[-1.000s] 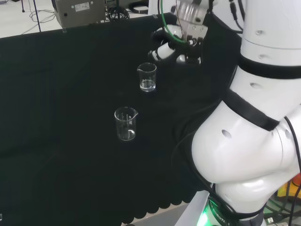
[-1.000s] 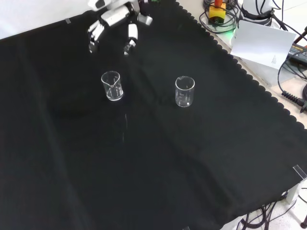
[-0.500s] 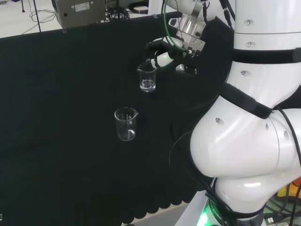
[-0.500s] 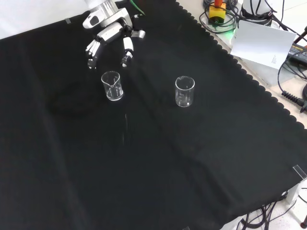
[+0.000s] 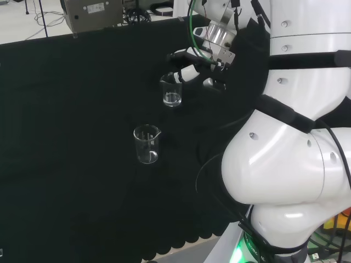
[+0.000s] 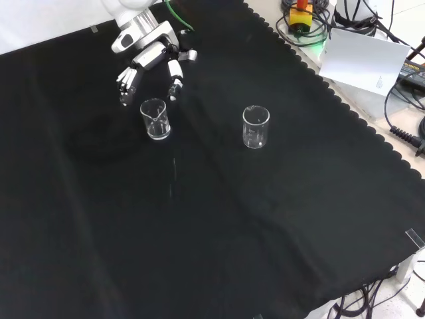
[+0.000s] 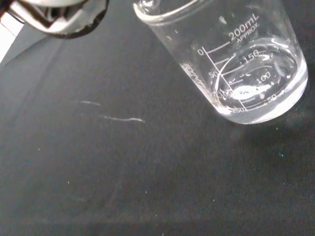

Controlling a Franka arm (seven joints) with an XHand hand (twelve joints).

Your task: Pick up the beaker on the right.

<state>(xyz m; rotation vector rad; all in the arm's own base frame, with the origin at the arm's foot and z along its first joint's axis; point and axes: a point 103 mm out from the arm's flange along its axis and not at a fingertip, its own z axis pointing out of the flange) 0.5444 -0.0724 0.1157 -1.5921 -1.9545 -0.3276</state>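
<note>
Two clear beakers stand upright on the black cloth. One beaker is right in front of the hand. The hand is open, its fingers spread and pointing down at the cloth on either side of the rim, just short of the glass. I see no touch between them. In the wrist view this beaker is close and large, with printed marks on its side and a blurred part of the hand beside it. The other beaker stands apart from the hand.
The arm's white links stand at the right of the head view. A grey box sits beyond the cloth's far edge there. In the front view a white sheet and cables lie past the cloth's scalloped edge.
The hand has come down and closer to the beaker, from above and just behind it to right at its rim. The arm's upper links have swung with it. Both beakers stayed put.
</note>
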